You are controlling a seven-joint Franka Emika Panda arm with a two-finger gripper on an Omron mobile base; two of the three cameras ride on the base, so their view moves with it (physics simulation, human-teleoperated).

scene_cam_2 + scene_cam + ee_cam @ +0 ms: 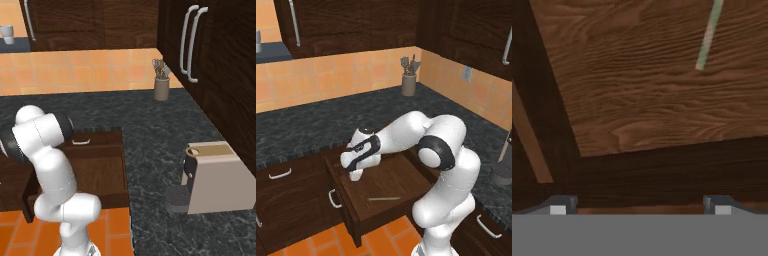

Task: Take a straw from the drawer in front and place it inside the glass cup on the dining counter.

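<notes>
The drawer (406,175) stands pulled out under the black counter, its wooden floor bare apart from the straw (384,198), which lies flat near the front wall. My gripper (356,178) hangs low over the drawer's rear left corner, well apart from the straw. In the hand view the gripper (640,209) is open, with nothing between its fingertips (558,209), and the straw (708,35) runs off the top right edge. From the right base view my arm covers part of the drawer (100,170). The dining counter is out of view.
A utensil jar (409,82) (161,88) stands on the black speckled counter (306,125) at the back corner. A beige coffee machine (215,177) sits to the right. A small pale cup (7,33) shows far off at top left. Orange floor tiles (321,240) lie below.
</notes>
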